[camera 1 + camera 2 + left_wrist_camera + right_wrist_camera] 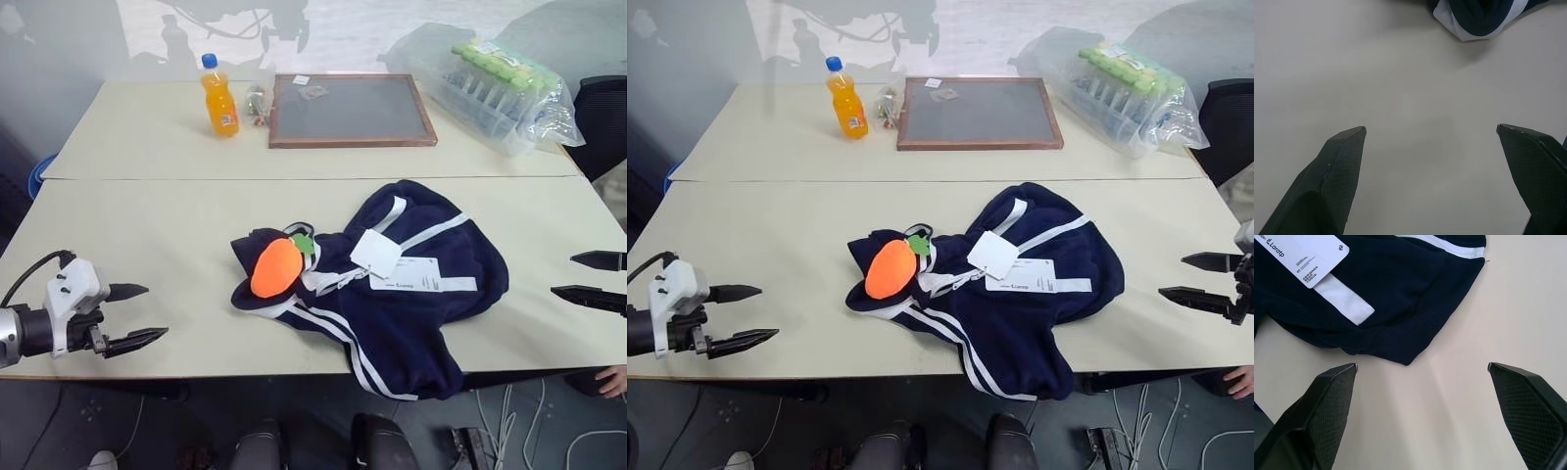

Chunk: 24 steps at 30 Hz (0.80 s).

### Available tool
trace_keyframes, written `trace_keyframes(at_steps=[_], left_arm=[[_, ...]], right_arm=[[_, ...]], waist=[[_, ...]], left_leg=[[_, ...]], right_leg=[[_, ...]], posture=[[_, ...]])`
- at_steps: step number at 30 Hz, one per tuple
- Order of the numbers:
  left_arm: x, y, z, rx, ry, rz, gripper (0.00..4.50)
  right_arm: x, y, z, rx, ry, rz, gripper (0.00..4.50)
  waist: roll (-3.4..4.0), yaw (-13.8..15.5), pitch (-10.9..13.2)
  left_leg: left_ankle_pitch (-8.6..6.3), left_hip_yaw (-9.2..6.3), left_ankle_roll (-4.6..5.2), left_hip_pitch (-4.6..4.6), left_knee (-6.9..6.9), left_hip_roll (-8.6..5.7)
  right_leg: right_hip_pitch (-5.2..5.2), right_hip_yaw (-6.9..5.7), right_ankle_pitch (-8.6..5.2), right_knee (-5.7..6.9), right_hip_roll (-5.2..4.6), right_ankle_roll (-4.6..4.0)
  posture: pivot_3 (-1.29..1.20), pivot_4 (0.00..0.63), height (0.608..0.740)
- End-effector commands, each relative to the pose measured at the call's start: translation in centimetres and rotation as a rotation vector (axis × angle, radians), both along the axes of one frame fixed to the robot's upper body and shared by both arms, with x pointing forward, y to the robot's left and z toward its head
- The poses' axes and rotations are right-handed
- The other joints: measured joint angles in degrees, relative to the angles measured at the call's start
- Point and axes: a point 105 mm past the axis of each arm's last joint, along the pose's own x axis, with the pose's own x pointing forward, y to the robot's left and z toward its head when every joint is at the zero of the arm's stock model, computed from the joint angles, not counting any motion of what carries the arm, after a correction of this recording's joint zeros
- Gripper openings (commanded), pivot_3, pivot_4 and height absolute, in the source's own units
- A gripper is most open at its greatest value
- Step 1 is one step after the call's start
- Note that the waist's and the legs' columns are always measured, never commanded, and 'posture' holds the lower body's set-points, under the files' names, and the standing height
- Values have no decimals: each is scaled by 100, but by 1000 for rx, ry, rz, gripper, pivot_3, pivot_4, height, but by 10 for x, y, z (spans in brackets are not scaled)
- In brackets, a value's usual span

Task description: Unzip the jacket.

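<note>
Your left gripper [147,315] hangs released over bare table [147,225], well apart from the jacket [392,284] ahead of its fingers. The jacket lies crumpled between both grippers, collar toward your left. Your right gripper [1185,277], also spread and empty, sits nearer; its wrist view shows the hem corner and a paper tag [1300,254].

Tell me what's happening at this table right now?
Nothing is being handled yet. A navy jacket with white stripes lies crumpled on the near table, paper tags on top and an orange carrot plush toy resting on its collar end. The left gripper and the right gripper hover open on either side of the jacket, touching nothing. The zipper has not been grasped.
</note>
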Motion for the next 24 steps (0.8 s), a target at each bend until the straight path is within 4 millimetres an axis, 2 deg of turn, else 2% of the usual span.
trace_keyframes(at_steps=[1,10,20,24], left_arm=[[1,3,5,24,-21,-4,4500],[1,2,4,7,-22,0,4500],[2,-5,10,-51,4,0,4500],[0,-15,13,-101,25,-34,4500]], right_arm=[[-2,-7,17,-16,-47,-18,4478],[-5,-26,14,-15,-45,-85,4478],[-5,-18,8,4,-42,-56,4478],[-6,-13,6,29,-31,-43,4478]], waist=[[0,-1,0],[0,-5,0],[0,-37,0],[0,-35,0]], left_leg=[[0,0,0,0,0,0],[0,9,0,0,0,-1],[0,9,-1,0,0,0],[0,8,-1,0,1,0]], right_leg=[[0,0,0,0,0,0],[0,0,0,1,0,0],[-1,0,0,5,0,0],[-1,0,0,6,0,0]], posture=[[0,150,740],[0,150,740],[0,150,740],[0,150,740]])
